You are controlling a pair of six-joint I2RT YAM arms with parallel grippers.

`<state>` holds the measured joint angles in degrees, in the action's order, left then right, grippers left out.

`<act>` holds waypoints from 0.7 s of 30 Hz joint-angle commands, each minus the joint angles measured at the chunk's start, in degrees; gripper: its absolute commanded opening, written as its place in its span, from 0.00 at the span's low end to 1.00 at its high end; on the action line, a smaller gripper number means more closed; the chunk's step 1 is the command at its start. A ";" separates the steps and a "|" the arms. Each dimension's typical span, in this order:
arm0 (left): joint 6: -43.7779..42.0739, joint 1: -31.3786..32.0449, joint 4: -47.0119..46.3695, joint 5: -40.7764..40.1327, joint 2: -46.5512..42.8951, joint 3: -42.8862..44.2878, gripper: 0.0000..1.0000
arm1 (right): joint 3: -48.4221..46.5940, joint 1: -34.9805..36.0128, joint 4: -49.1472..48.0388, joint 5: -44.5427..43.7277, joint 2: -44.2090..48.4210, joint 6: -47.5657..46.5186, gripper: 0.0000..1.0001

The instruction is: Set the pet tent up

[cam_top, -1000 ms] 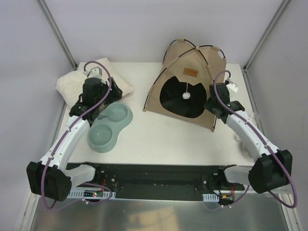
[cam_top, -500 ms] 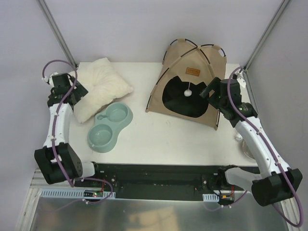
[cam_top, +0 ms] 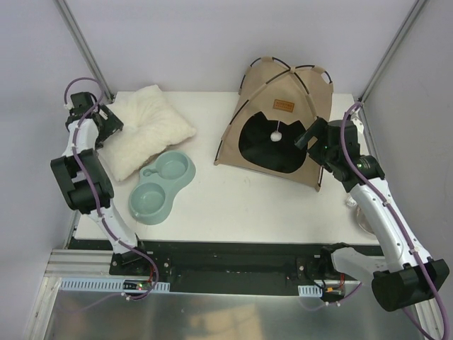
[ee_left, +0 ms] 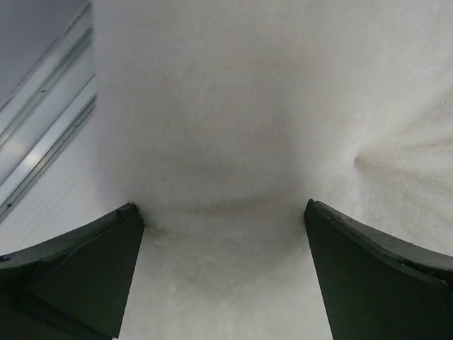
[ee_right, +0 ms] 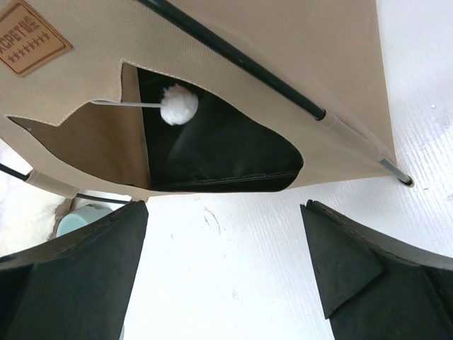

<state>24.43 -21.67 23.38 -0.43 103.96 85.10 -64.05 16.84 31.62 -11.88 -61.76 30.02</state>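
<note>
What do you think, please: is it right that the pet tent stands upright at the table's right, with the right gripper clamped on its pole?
Not quite: the right gripper is open and clear of the pole, as the right wrist view shows; the pet tent does stand upright.

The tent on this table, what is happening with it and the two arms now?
The pet tent stands upright at the far right of the table, its white ball hanging in the dark opening. The right gripper is open beside the tent's right side and holds nothing. The left gripper, also open, points at the white cushion on the far left without gripping it. A green double bowl lies between.
</note>
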 commanded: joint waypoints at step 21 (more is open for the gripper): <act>-2.44 3.29 2.90 7.20 6.80 9.99 0.00 | -5.73 0.03 3.98 -1.13 4.71 -0.58 0.99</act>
<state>26.30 -21.67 23.57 7.29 118.04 92.88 -66.72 16.84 35.42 -13.45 -58.96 29.80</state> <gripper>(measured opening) 0.067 0.990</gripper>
